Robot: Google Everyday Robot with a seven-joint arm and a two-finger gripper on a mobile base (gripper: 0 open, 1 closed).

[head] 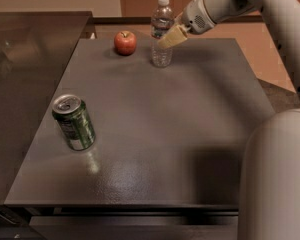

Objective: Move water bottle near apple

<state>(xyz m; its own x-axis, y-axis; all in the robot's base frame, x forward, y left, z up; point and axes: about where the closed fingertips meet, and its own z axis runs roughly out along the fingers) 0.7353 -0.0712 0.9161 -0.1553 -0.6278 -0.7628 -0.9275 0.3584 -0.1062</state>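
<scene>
We are holding the water bottle [161,20] upright near the far edge of the dark surface [165,124], just to the right of the red apple [125,42] in the view and not touching it. Our gripper [166,38] is reaching in from the right, its tan fingers [173,34] clamping narrowly on the bottle's middle. A green can [74,122] is standing well apart, toward the near left.

one water bottle [161,24], one apple [125,42], one green can [74,122], one gripper [166,39] at the bottle
</scene>
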